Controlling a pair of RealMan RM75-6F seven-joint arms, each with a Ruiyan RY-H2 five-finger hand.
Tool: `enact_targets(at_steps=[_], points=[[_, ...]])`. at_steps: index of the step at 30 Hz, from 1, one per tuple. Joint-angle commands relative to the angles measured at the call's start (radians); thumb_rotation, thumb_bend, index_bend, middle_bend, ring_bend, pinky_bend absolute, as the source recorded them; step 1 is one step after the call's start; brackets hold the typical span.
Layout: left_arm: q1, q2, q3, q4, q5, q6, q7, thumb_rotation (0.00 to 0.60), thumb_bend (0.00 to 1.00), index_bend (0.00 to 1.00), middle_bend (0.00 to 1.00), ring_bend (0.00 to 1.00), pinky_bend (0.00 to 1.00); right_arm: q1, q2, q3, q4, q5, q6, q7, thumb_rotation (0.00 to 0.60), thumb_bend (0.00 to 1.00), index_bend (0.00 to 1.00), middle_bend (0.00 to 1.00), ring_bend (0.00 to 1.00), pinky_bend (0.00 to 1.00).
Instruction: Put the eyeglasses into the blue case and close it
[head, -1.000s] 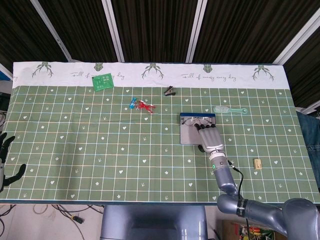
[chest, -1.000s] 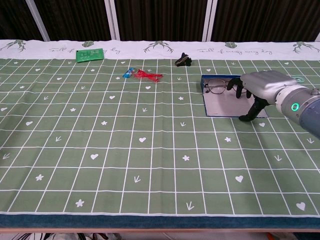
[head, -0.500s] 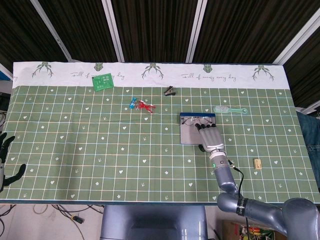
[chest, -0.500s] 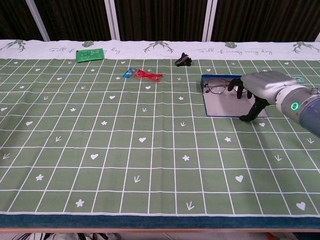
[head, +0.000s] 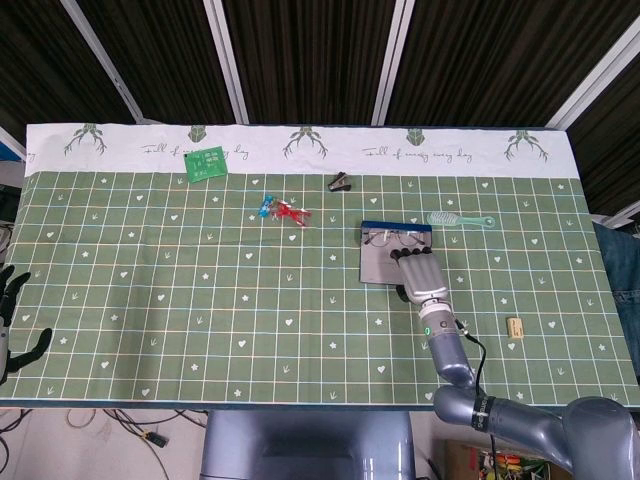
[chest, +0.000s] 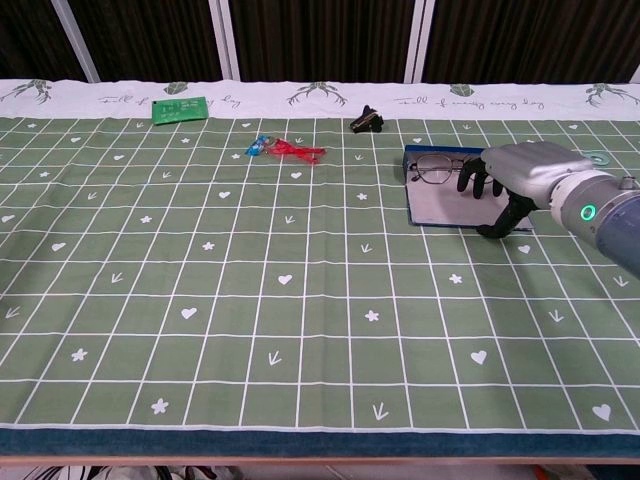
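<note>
Chest view shows the right hand (chest: 515, 178) over the near right part of the blue case (chest: 440, 204), its dark fingers (chest: 478, 184) curled downward onto the grey inside of the open case and the thumb reaching down at the case's near right corner — whether anything is pinched between them cannot be told. The eyeglasses (chest: 432, 172) lie inside the case at its far end, just beside the fingertips, apparently not held.

Head view gives the same hand (head: 419, 275) from above, covering the near right corner of the case (head: 378, 262), with the glasses (head: 391, 238) along the blue far edge. Only this view shows the left hand (head: 14, 318) — at the table's left edge, off the cloth, fingers spread and holding nothing.

Farther out on the green patterned tablecloth (chest: 250, 300) are a black clip (chest: 366, 121), a red-and-blue toy (chest: 283, 149), a green card (chest: 179, 108), a teal hairbrush (head: 459, 219) and a small tan block (head: 515, 326), the last seen only from the head.
</note>
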Motion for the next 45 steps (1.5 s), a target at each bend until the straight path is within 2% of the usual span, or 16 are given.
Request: enact_targets(at_steps=[1, 22, 33, 45], points=[[0.0, 0.001, 0.0, -0.001, 0.0, -0.001, 0.0, 0.6, 0.32, 0.09, 0.0, 0.0, 0.0, 0.0, -0.001, 0.001, 0.001, 0.001, -0.003, 0.0, 0.6, 0.43, 0.31, 0.36, 0.35, 0.26], [0.0, 0.003, 0.002, -0.002, -0.001, -0.003, 0.0, 0.6, 0.32, 0.09, 0.0, 0.0, 0.0, 0.032, 0.004, 0.047, 0.005, 0.01, -0.007, -0.013, 0.6, 0.44, 0.32, 0.37, 0.35, 0.26], [0.0, 0.006, 0.002, -0.003, -0.001, -0.004, -0.004, 0.6, 0.32, 0.09, 0.0, 0.0, 0.0, 0.074, 0.003, 0.1, 0.064, 0.057, -0.039, -0.013, 0.6, 0.44, 0.33, 0.38, 0.35, 0.26], [0.001, 0.008, 0.002, -0.004, -0.003, -0.005, -0.007, 0.6, 0.32, 0.09, 0.0, 0.0, 0.0, 0.12, -0.022, 0.119, 0.187, 0.066, -0.077, 0.004, 0.6, 0.45, 0.35, 0.39, 0.36, 0.27]])
